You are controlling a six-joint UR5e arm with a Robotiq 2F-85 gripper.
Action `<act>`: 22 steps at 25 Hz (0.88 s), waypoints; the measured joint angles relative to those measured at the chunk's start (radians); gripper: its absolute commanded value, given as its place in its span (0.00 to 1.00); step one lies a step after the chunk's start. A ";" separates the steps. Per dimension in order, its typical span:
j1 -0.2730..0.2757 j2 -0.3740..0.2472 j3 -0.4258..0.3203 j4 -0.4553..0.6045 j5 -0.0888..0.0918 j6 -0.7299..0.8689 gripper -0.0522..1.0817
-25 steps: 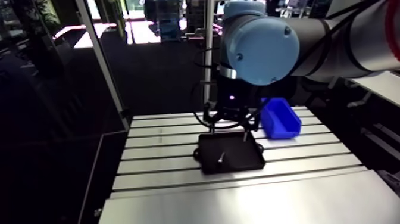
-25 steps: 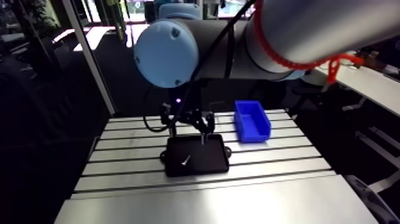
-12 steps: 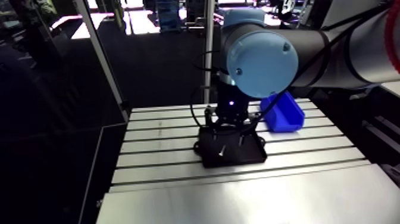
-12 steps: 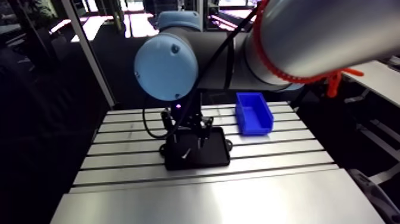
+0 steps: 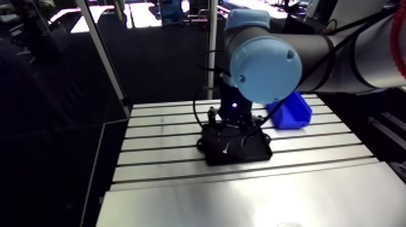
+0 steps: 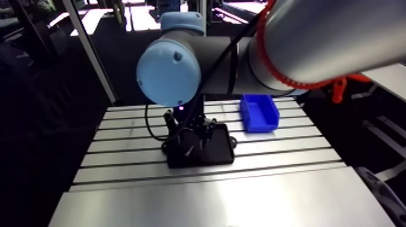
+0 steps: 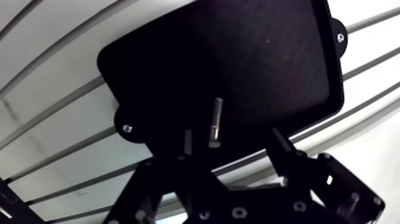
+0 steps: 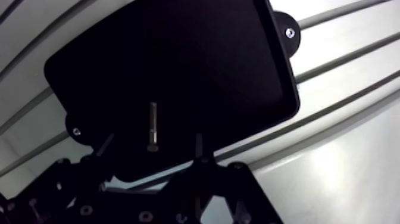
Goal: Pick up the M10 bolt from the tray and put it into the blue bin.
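The M10 bolt (image 7: 215, 122) lies flat in the black tray (image 7: 238, 59), between the wide-spread, empty fingers of the gripper (image 7: 232, 140) above it: apparently the approach, with lowering, closing and carrying to the blue bin (image 5: 293, 111) yet to come.

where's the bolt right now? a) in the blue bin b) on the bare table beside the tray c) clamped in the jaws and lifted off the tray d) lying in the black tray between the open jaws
d: in the wrist view the bolt lies flat on the tray floor, in the gap between the open jaws, with neither pressed on it; the bin stands apart from the tray.
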 measured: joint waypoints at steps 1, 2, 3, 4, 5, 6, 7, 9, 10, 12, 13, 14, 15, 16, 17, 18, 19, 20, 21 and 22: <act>0.000 0.003 0.001 -0.002 0.000 0.000 0.32; 0.000 0.006 0.001 -0.004 -0.001 0.000 0.32; 0.000 0.009 0.002 -0.005 -0.001 0.000 0.32; 0.000 0.012 0.002 -0.006 -0.001 0.000 0.32; 0.000 0.014 0.002 -0.007 -0.001 0.000 0.32; 0.000 0.017 0.002 -0.007 -0.001 0.000 0.33; 0.000 0.018 0.002 -0.007 -0.001 0.000 0.33; 0.000 0.023 0.003 -0.008 -0.001 0.001 0.33; 0.000 0.024 0.003 -0.008 -0.002 0.001 0.34; 0.001 0.027 0.003 -0.008 -0.002 0.001 0.34; 0.001 0.029 0.003 -0.008 -0.002 0.001 0.34; 0.001 0.031 0.004 -0.009 -0.002 0.001 0.34; 0.001 0.032 0.004 -0.009 -0.002 0.001 0.34; 0.001 0.033 0.004 -0.009 -0.002 0.001 0.34; 0.001 0.034 0.005 -0.009 -0.002 0.001 0.34; 0.001 0.036 0.005 -0.009 -0.002 0.001 0.34; 0.001 0.037 0.005 -0.010 -0.002 0.001 0.35; 0.001 0.039 0.005 -0.011 -0.003 0.001 0.35; 0.001 0.041 0.006 -0.014 -0.003 0.001 0.35; 0.001 0.043 0.006 -0.018 -0.003 0.000 0.35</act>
